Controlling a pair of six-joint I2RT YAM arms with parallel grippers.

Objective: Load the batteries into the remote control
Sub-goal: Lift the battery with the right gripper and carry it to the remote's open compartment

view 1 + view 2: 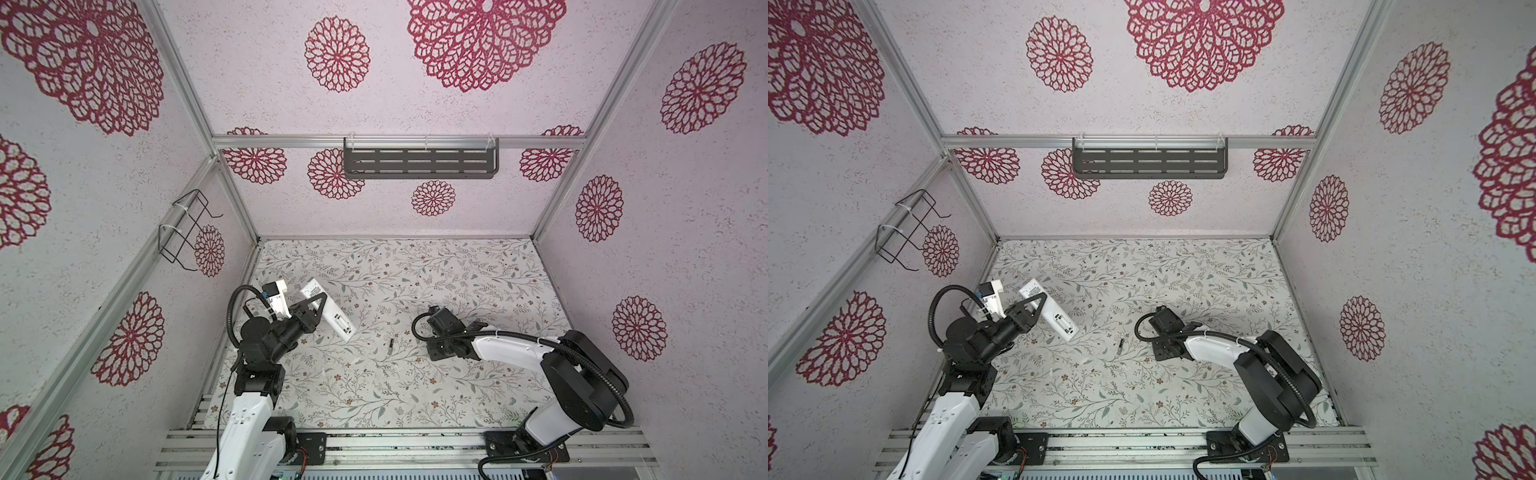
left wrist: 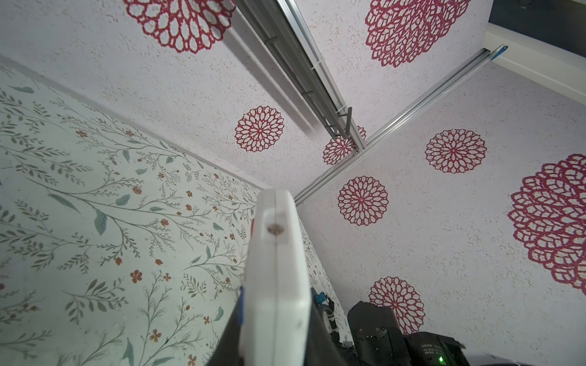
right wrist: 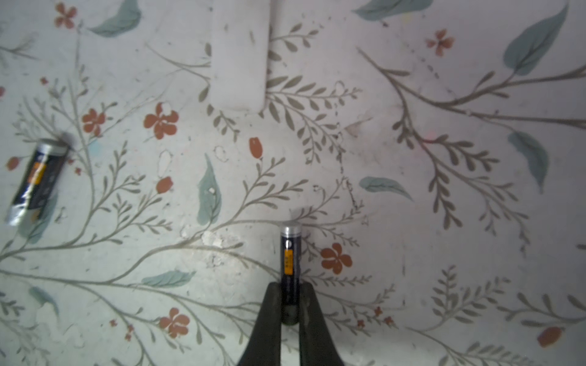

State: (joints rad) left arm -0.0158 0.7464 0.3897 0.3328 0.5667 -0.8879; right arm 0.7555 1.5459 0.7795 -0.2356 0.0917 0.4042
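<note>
A loose battery (image 1: 391,345) lies on the floral tabletop (image 1: 457,395) between the arms, and a white flat piece (image 3: 237,57) lies there too. The remote (image 1: 328,309) is held tilted above the tabletop, clenched in the left fingers (image 1: 318,300), with its open bay facing up. A second battery (image 3: 290,263) is gripped at one end by the lowered right fingers (image 3: 272,317). The writing on its orange label cannot be read.
</note>
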